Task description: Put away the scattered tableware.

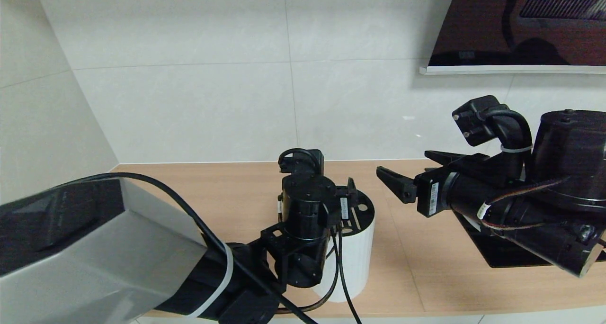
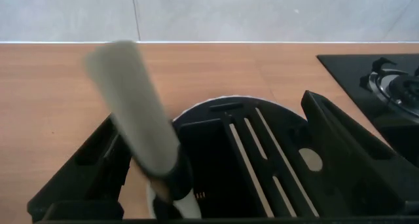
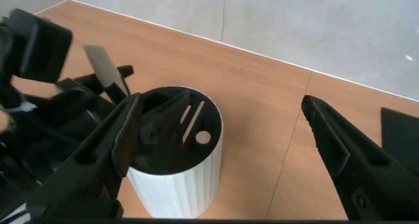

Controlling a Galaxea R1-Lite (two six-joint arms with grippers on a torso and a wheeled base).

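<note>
A white ribbed utensil holder (image 1: 352, 257) with a slotted black lid stands near the counter's front edge. My left gripper (image 1: 341, 205) points nearly level at its lid, its fingers spread wide apart. A grey-handled utensil (image 2: 131, 112) leans out of the lid (image 2: 262, 139), close to one left finger (image 2: 85, 165); I cannot tell whether they touch. In the right wrist view the utensil (image 3: 105, 67) sticks up above the holder (image 3: 177, 178). My right gripper (image 1: 412, 170) hovers open to the holder's right, pointing at it, with nothing between its fingers (image 3: 334, 145).
A black stove top (image 1: 497, 248) lies on the wooden counter (image 1: 227, 191) to the right, under my right arm. A tiled wall runs along the back, and a dark range hood (image 1: 521, 25) hangs at the upper right.
</note>
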